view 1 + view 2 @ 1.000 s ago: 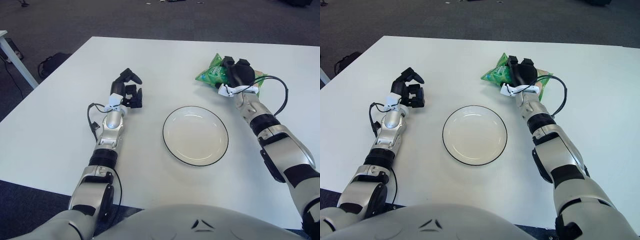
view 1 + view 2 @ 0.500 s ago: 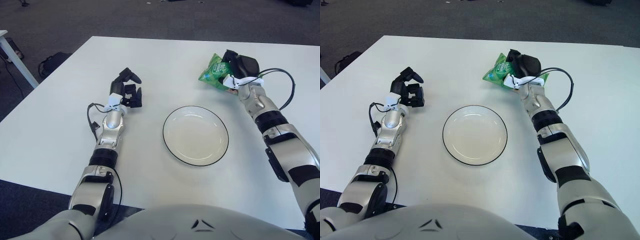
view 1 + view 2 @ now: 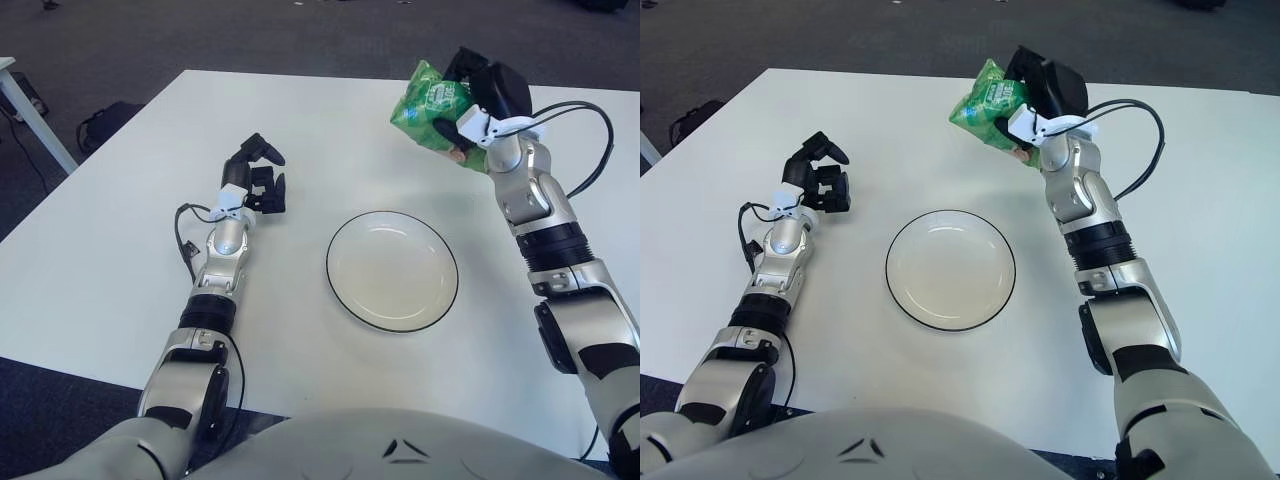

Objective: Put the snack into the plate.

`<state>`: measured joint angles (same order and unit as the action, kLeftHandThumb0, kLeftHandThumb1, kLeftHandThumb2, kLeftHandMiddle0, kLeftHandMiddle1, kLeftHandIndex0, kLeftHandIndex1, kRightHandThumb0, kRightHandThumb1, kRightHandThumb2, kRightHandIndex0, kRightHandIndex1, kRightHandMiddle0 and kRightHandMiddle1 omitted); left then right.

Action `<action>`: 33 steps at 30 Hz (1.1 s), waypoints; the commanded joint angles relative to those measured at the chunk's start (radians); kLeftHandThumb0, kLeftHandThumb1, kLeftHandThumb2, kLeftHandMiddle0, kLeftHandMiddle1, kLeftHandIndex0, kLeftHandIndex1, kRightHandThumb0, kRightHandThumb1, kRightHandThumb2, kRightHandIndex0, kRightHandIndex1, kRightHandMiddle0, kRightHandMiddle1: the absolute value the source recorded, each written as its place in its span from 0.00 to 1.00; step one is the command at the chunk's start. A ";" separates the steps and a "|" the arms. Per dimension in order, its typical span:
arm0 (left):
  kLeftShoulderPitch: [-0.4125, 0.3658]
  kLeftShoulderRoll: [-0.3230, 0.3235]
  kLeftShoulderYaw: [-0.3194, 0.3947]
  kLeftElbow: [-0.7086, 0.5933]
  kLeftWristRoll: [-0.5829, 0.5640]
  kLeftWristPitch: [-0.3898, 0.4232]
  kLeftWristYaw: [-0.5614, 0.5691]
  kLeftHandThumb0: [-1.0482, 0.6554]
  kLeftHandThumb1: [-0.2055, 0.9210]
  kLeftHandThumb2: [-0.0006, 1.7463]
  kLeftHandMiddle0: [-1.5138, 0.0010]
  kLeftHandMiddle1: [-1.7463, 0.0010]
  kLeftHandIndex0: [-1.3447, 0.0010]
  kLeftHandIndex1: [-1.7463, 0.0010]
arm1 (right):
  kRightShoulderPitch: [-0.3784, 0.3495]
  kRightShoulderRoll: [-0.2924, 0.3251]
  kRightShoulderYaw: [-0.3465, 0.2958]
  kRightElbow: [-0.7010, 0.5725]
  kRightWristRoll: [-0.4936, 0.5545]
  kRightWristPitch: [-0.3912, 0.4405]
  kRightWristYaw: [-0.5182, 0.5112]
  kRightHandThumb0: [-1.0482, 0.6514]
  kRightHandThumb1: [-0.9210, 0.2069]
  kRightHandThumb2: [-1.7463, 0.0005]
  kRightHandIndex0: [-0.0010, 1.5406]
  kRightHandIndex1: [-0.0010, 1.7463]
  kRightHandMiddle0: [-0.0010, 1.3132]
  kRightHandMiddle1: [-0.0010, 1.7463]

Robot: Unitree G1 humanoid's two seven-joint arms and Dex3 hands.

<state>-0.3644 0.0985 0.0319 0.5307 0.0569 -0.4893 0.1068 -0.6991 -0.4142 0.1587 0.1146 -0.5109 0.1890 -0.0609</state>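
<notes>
The white table [image 3: 120,240] lies bare between the plate [image 3: 392,270] and the raised right hand [image 3: 482,92] gripping the snack [image 3: 428,102], leaving that path unobstructed, while the left hand [image 3: 258,178] sits well apart at the plate's far left.

Bright even overhead light; soft shadows on white table [image 3: 120,260]; sharp focus.

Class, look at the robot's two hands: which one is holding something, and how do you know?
The right hand: its fingers grip the green snack bag, raised off the white table. The left hand, beside the white black-rimmed plate, holds nothing.
</notes>
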 commanded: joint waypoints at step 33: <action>0.087 -0.043 -0.004 0.136 -0.016 -0.008 -0.034 0.31 0.38 0.82 0.09 0.00 0.49 0.00 | 0.172 0.011 -0.042 -0.469 0.254 0.022 0.409 0.62 0.79 0.06 0.55 0.97 0.46 1.00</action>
<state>-0.3860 0.0894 0.0379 0.5737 0.0385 -0.4998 0.0780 -0.5433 -0.4072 0.1146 -0.3131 -0.2811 0.1912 0.3217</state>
